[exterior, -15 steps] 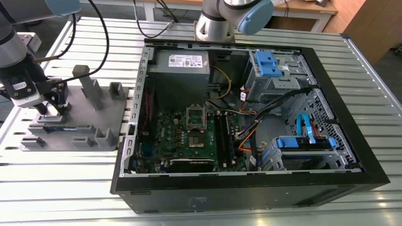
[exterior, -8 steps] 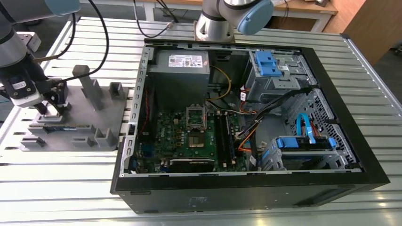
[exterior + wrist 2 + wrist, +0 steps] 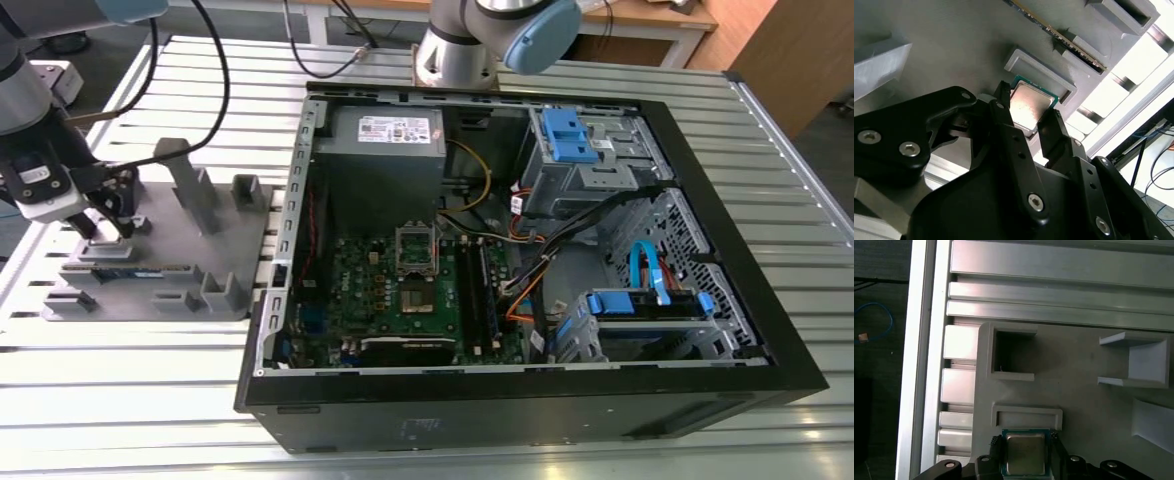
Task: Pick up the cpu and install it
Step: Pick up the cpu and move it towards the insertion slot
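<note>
A slatted metal table carries an open black computer case, lying on its side towards the exterior view's right. Inside the case are a grey power supply box at the far end, a green main board with a silver-framed socket near its middle, and blue-tabbed drive bays on the side towards the exterior view's right.

Just beside the case, towards the exterior view's left, a flat grey tray with raised blocks and pockets rests on the table. The robot arm reaches down over the far-left part of this tray, well apart from the case.

The gripper is clenched on the cpu. In both wrist views its black fingers press against two opposite edges of the small square chip. The silvery top of the cpu, edged in green, faces the cameras between the fingers.

The cpu sits just beside a low grey rim moulded into the tray, outside its opening. Whether the chip rests on the tray or hangs just above it cannot be told.

A thin memory stick stands on edge in slotted blocks nearby on the same tray.
</note>
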